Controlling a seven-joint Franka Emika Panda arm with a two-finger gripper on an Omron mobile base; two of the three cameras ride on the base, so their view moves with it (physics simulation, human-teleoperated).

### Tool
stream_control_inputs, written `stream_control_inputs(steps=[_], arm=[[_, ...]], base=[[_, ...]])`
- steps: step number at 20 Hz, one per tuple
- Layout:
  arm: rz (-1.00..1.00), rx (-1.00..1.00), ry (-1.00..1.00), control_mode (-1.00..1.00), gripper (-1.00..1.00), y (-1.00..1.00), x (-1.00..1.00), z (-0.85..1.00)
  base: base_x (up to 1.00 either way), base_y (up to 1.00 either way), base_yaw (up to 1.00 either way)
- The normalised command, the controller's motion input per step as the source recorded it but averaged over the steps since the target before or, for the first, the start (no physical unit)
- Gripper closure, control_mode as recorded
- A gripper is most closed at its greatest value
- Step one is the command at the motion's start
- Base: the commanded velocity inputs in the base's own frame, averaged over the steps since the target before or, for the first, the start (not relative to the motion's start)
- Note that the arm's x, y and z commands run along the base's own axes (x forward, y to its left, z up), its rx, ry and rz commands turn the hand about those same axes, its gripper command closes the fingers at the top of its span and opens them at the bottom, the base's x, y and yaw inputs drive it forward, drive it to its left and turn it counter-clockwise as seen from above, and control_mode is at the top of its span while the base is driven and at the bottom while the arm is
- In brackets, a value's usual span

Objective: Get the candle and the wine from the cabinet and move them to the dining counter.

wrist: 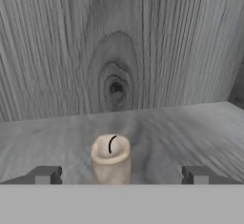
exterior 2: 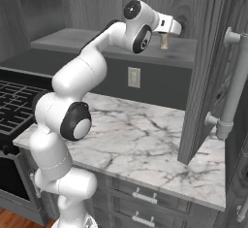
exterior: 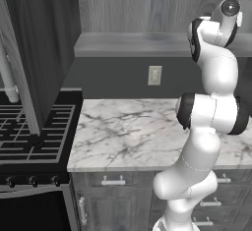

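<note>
On the cabinet (wrist: 157,46) shelf, one candle (wrist: 110,158) stands between the end effector's (wrist: 120,174) spread-apart fingers.

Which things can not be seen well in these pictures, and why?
- Candle: base cut off at the bottom of the hand view.
- Candle: right base view, partly behind the robot's hand.
- Cabinet: interior right of its open door, hidden by the door.
</note>
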Motion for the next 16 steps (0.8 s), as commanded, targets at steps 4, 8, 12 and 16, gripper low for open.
stream_control_inputs(steps=[4, 8, 12, 16], arm=[[0.00, 0.00, 0.00, -1.00, -1.00, 0.00, 0.00, 0.00], [0.00, 0.00, 0.00, -1.00, -1.00, 0.00, 0.01, 0.00], [0.00, 0.00, 0.00, -1.00, -1.00, 0.00, 0.07, -0.01], [0.00, 0.00, 0.00, -1.00, -1.00, 0.00, 0.11, -0.03]], base=[[0.00, 0.00, 0.00], [0.00, 0.00, 0.00], [0.00, 0.00, 0.00], [0.00, 0.00, 0.00]])
